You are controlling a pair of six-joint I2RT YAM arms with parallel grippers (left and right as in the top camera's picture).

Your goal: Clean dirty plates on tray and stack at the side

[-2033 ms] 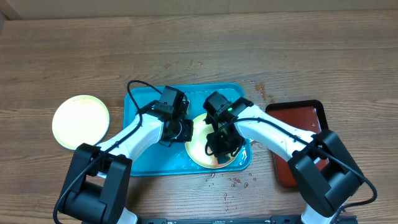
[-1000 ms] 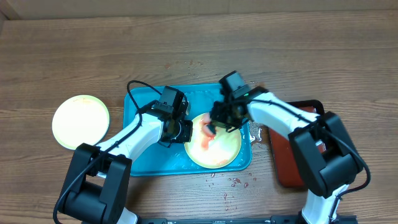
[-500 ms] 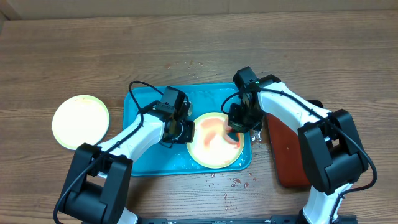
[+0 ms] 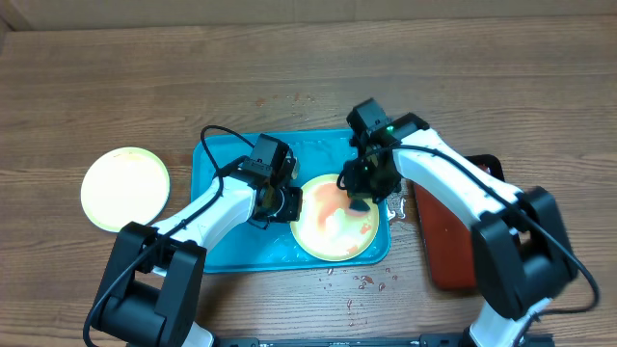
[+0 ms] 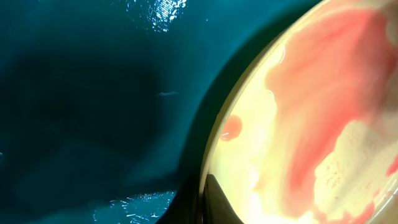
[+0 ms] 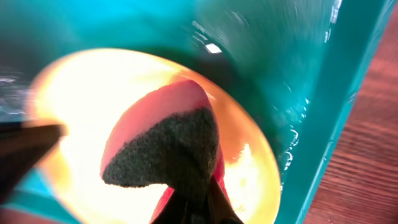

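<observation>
A: The tray [image 4: 236,253] looks like shiny, smooth plastic.
B: The plate [image 4: 328,241] looks smooth and glossy too, with wet red smears.
A: The sponge [image 6: 168,152] looks rough and grainy.
B: The table [image 4: 145,77] looks like dull wood.

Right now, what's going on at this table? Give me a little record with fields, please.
Tray: turquoise tray, mid-table
On tray: dirty plate, red smear across it
Right gripper: shut on a sponge, just over the plate
Left gripper: at the plate's left rim; grip unclear
Aside: pale plate left of the tray, no smear showing
Other: red-brown tray, far right
</observation>
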